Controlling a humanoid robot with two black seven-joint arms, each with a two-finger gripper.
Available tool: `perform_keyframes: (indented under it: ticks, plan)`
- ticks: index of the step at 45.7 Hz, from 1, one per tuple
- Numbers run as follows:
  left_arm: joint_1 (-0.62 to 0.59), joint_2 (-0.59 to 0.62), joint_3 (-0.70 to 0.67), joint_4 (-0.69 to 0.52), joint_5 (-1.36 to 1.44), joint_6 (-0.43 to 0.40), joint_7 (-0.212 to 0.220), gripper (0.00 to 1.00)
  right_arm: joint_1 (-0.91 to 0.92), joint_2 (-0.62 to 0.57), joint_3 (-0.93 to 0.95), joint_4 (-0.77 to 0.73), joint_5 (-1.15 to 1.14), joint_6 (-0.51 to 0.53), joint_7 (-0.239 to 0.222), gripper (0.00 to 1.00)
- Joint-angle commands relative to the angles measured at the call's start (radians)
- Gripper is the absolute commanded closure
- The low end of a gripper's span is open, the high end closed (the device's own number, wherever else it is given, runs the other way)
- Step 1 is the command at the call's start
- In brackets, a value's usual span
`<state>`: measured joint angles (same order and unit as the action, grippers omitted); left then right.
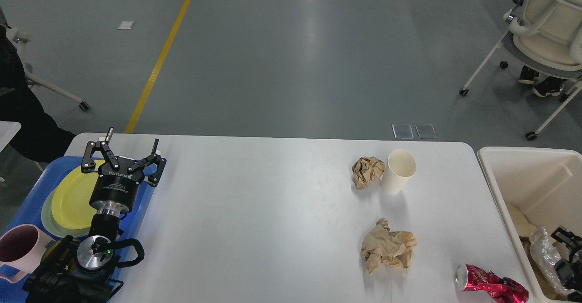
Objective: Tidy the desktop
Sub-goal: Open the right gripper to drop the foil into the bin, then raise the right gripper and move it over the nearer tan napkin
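The white desktop (273,225) carries a small crumpled brown paper ball (367,171), a white paper cup (399,171) standing next to it, a larger crumpled brown paper (388,246) and a crushed red can (491,287) near the front right edge. My left gripper (132,139) is open and empty, above the desktop's left edge by the blue tray. My right gripper (568,257) is low inside the cream bin, dark and partly cut off, beside crumpled clear plastic wrap. Its fingers cannot be told apart.
The blue tray (27,203) at the left holds a yellow plate (72,198) and a pink mug (20,246). The cream bin (493,175) stands off the right end of the desktop with paper scraps inside. A chair (545,34) stands at the far right.
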<state>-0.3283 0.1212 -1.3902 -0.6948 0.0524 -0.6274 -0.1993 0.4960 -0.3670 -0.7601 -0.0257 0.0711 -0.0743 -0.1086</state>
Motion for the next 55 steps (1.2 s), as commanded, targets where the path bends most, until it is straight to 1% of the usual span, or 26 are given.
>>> perform_keyframes:
  ticks: [1,5,8,10,16,20,23,28,29,30,33,35,38,44,50,55]
  plan:
    - [0.000,0.000,0.000,0.000,0.000,0.000,0.001,0.04,0.093,-0.076,-0.016,0.127,-0.010,0.036,-0.008,0.00]
    - [0.000,0.000,-0.001,0.000,0.001,0.000,0.000,0.04,0.217,-0.162,-0.048,0.285,-0.025,0.132,-0.014,0.00]
    - [0.000,0.000,0.000,0.000,0.000,0.000,0.001,0.04,0.343,-0.205,-0.122,0.392,-0.056,0.200,-0.019,0.00]
    - [0.000,0.000,0.000,0.000,0.001,0.000,0.001,0.04,0.432,-0.227,-0.183,0.458,-0.083,0.229,-0.019,0.00]
    - [0.000,0.000,0.000,0.000,0.000,0.000,0.001,0.04,0.706,-0.276,-0.364,0.722,-0.128,0.286,-0.020,0.00]
    - [0.000,0.000,0.000,0.000,0.001,0.000,0.001,0.04,0.896,-0.267,-0.490,0.871,-0.128,0.333,-0.020,0.00]
    - [0.000,0.000,0.000,0.000,0.001,0.000,0.001,0.04,1.012,-0.247,-0.551,0.946,-0.128,0.405,-0.020,0.00]
    - [0.000,0.000,0.000,0.000,0.000,0.000,0.001,0.04,1.197,-0.175,-0.604,1.017,-0.125,0.574,-0.020,0.00]
    - [0.000,0.000,0.000,0.000,0.000,0.000,0.001,0.04,1.231,-0.164,-0.608,1.033,-0.123,0.617,-0.020,0.00]
    - [0.000,0.000,0.000,0.000,0.001,0.000,0.001,0.04,1.306,-0.141,-0.611,1.076,-0.123,0.704,-0.022,0.00]
    - [0.000,0.000,0.000,0.000,0.001,0.000,0.001,0.04,1.407,-0.113,-0.610,1.132,-0.120,0.789,-0.023,0.00]
    - [0.000,0.000,0.000,0.000,0.000,0.000,0.001,0.04,1.479,-0.110,-0.608,1.184,-0.120,0.824,-0.026,0.00]
    - [0.000,0.000,0.000,0.000,0.000,0.000,0.001,0.04,1.572,-0.109,-0.617,1.280,-0.120,0.838,-0.043,0.00]
    - [0.000,0.000,0.000,0.000,0.001,0.000,0.000,0.04,1.792,-0.105,-0.619,1.486,-0.117,0.846,-0.108,0.00]
    - [0.000,0.000,0.000,0.000,0.000,0.000,0.000,0.04,2.029,-0.087,-0.617,1.685,-0.109,0.847,-0.112,0.00]
    - [0.000,0.000,-0.001,0.000,0.000,0.000,0.000,0.04,2.135,-0.046,-0.601,1.771,-0.105,0.841,-0.111,0.00]
